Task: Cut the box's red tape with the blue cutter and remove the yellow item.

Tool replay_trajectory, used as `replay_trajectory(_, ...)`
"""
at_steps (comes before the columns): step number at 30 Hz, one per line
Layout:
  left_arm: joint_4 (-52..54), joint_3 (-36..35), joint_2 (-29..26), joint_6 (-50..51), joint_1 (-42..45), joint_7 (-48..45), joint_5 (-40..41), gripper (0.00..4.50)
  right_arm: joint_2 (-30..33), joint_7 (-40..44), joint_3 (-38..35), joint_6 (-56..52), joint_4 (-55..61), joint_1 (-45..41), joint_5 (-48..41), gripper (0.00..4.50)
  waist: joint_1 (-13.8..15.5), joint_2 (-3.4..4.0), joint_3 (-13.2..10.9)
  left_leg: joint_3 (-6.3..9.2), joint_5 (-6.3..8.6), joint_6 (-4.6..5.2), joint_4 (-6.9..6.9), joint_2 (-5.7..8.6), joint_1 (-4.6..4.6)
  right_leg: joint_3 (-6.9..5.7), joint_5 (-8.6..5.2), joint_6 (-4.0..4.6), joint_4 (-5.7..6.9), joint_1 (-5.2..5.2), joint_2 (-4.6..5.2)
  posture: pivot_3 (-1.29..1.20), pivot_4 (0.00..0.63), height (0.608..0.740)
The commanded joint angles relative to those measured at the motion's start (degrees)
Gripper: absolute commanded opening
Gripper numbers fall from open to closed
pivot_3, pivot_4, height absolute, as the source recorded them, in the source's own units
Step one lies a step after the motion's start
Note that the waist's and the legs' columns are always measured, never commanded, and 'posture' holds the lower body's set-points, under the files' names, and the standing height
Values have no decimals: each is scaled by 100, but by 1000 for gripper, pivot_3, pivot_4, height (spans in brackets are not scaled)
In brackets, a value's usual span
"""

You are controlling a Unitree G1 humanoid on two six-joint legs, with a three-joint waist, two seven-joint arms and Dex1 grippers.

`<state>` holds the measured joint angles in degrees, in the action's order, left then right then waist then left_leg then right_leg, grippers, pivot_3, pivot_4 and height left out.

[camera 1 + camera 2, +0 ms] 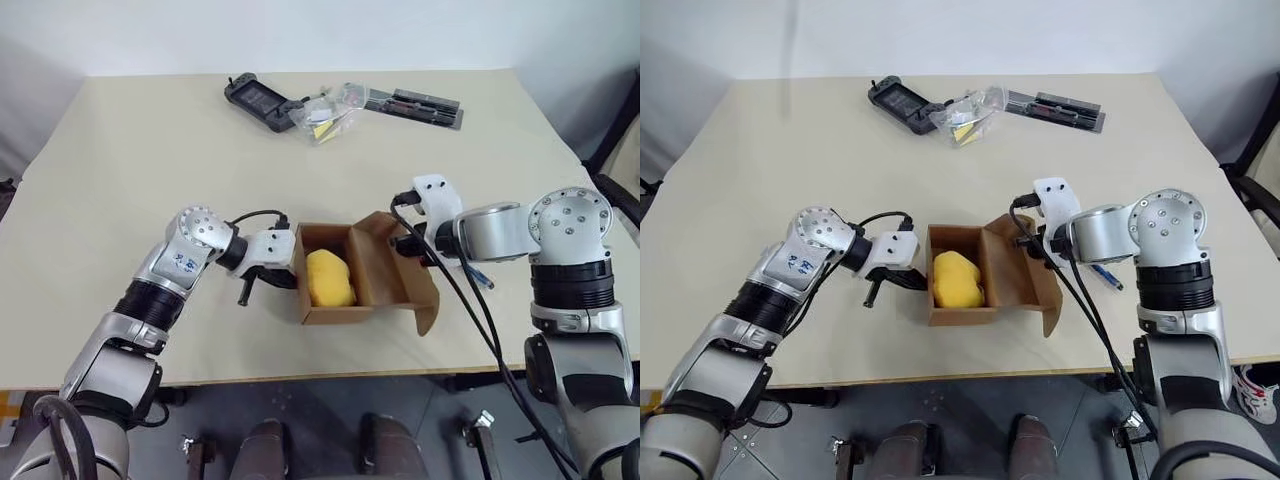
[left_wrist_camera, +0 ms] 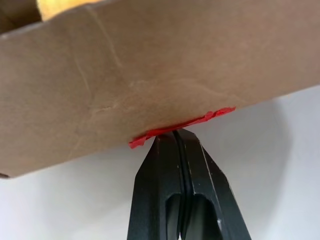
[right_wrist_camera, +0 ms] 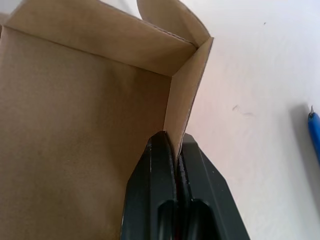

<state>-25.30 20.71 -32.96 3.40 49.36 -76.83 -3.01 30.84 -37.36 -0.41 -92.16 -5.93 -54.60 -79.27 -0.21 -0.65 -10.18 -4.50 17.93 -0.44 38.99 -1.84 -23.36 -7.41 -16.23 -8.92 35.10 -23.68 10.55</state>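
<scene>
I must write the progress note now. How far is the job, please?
Done: the box lies open, the red tape remains only as a torn strip at its edge, and the blue cutter is set down on the table. In hand: the right pincer is shut on the box's lid flap; the left pincer, shut, is against the box wall. Left: lifting out the yellow item.

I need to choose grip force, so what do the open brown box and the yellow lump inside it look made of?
Open brown box: thin matte cardboard, judging by its creased fold lines and raw edges. Yellow lump: seemingly soft, matte foam or plush, with a rounded shape and no shine; which of the two is unclear.
</scene>
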Motion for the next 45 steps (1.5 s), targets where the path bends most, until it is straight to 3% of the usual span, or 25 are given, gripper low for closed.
replay_trajectory(1, -88, -101, 186, -167, 161, 219, -6, 0, -130, 80, 2, -34, 251, 71, -202, 16, 16, 0, 0, 1, 0, 0, 2, 0, 0, -1, 0, 0, 0, 1, 0, 0, 150, 740)
replay_trajectory(10, -648, -142, 442, -503, 116, 446, -138, 0, -392, 545, -314, -19, 425, 335, 430, 16, 32, 2, 2, 2, 0, 0, 11, 0, 8, 1, 0, 0, 0, 16, 1, 0, 150, 740)
replay_trajectory(14, -764, -236, 522, -472, 75, 489, -127, 0, -211, 1420, -77, 195, 829, 464, 1051, 16, 40, 5, 4, 2, 0, 0, 12, 2, 9, 2, 0, 0, 0, 17, 1, 0, 150, 740)
replay_trajectory(19, -585, -327, 466, -258, -106, 339, -13, 1059, 302, 2644, 337, 451, 1279, 547, 1735, 1278, 31, 5, 4, 3, 0, 1, 13, 2, 9, 3, 0, 0, 0, 16, 0, 0, 150, 740)
replay_trajectory(28, -439, -585, 283, 3, -342, 495, 49, 3886, 1166, 4492, 884, 1204, 1796, 416, 2918, 4493, 10, 4, 4, 2, 2, 2, 8, 2, 7, 0, 1, -1, -2, 13, 0, 0, 150, 740)
replay_trajectory(30, -365, -671, 157, 103, -422, 502, 79, 4473, 1453, 4845, 1020, 1402, 1856, 392, 3222, 4500, 10, 5, 4, 1, 2, 2, 7, 2, 7, 0, 1, -1, -3, 13, 0, 0, 150, 740)
replay_trajectory(40, -98, -1158, -905, 612, -809, 423, 350, 4473, 2416, 6409, 1056, 2282, 1801, 310, 4219, 4500, -128, 5, 4, -4, 1, 0, -1, -3, 14, 3, 0, 0, 0, 7, -2, 0, 150, 740)
replay_trajectory(45, 54, -1549, -1296, 866, -756, 323, 700, 4473, 2843, 7259, 695, 2727, 2007, 454, 4289, 4500, -125, 6, -2, -5, 2, 0, 0, -2, 7, 3, 0, 0, -4, 4, -1, 0, 150, 740)
